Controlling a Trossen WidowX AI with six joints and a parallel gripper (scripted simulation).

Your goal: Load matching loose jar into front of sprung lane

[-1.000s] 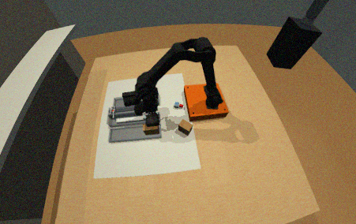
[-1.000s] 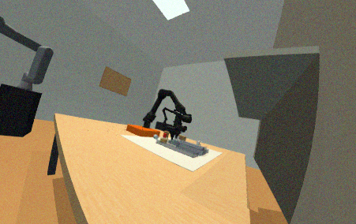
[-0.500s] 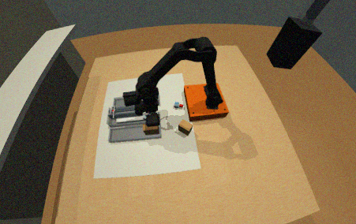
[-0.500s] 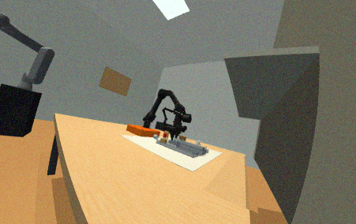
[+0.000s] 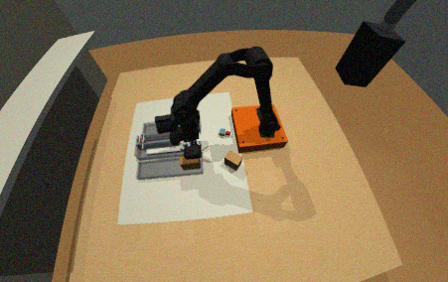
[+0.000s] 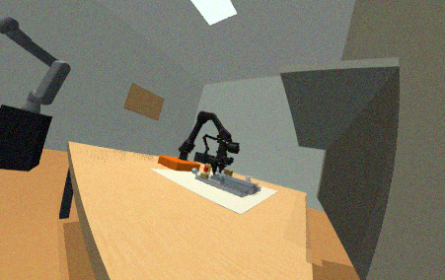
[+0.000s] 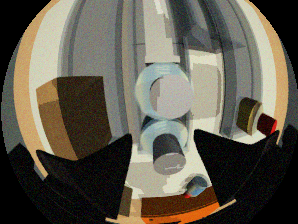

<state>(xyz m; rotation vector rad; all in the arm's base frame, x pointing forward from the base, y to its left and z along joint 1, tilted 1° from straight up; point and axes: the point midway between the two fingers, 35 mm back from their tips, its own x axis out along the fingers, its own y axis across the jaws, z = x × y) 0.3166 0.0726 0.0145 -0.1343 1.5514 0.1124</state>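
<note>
My gripper is open, with its fingertips spread on either side of the front jar. The front jar, of pale blue glass with a grey lid, is in the middle lane, at its front end. The old jar, with a similar glass body and grey lid, is right behind it in the row. The light pusher is behind the old jar. The jars look close together or touching. The low front stop and the jars' bases are hidden, so full seating on the floor cannot be told.
A brown block is in the neighbouring lane; another brown block lies near the orange base. A small blue-and-red item lies in front of the lanes. A brown jar with a red lid is at the other side lane.
</note>
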